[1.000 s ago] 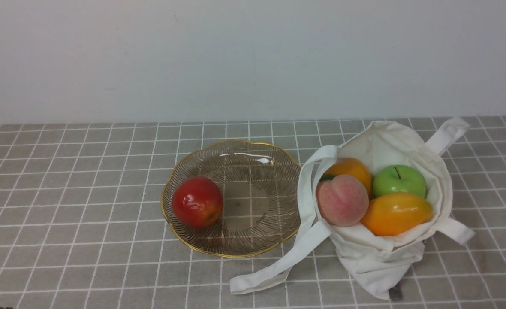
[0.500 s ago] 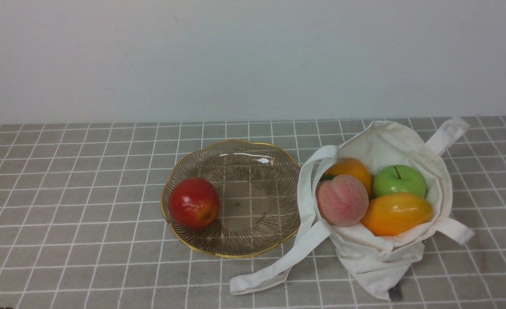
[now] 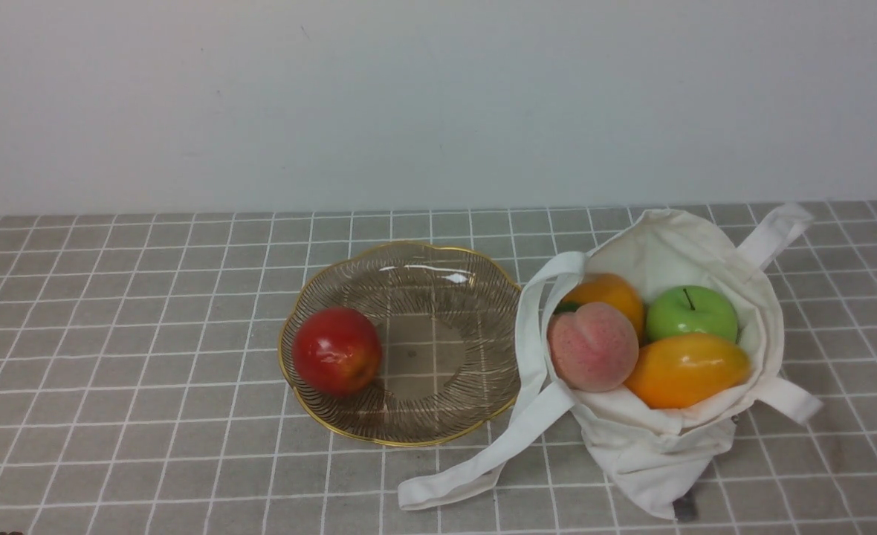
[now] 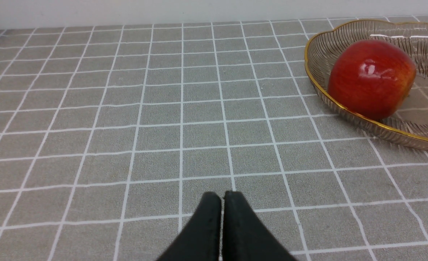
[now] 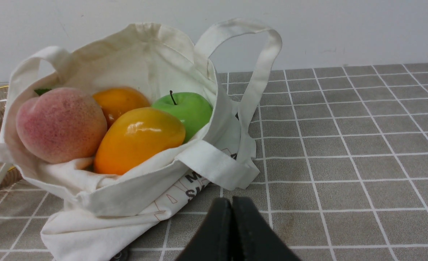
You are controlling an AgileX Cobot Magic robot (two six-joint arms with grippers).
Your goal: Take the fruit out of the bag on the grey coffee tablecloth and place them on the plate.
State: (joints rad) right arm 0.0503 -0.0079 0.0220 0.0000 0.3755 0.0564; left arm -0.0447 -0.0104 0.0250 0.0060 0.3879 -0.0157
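Note:
The red apple [image 3: 337,351] lies in the left part of the ribbed, gold-rimmed plate [image 3: 446,429]; both also show in the left wrist view, the apple [image 4: 371,79] and the plate [image 4: 315,72]. The off-white bag [image 3: 661,446] lies open to the plate's right and holds the peach [image 3: 593,346], two mangoes [image 3: 687,369] [image 3: 608,294] and the green apple [image 3: 692,313]. In the right wrist view the bag [image 5: 127,195] holds the peach [image 5: 61,125], mango [image 5: 138,139] and green apple [image 5: 186,108]. My left gripper [image 4: 222,197] is shut, empty, over bare cloth. My right gripper [image 5: 231,203] is shut, empty, near the bag.
The grey checked tablecloth [image 3: 134,312] covers the whole table up to a plain white wall [image 3: 438,104]. One bag strap [image 3: 476,461] trails over the cloth in front of the plate. Neither arm shows in the front view.
The red apple has rolled slightly left in the plate and settled. Nothing else has moved.

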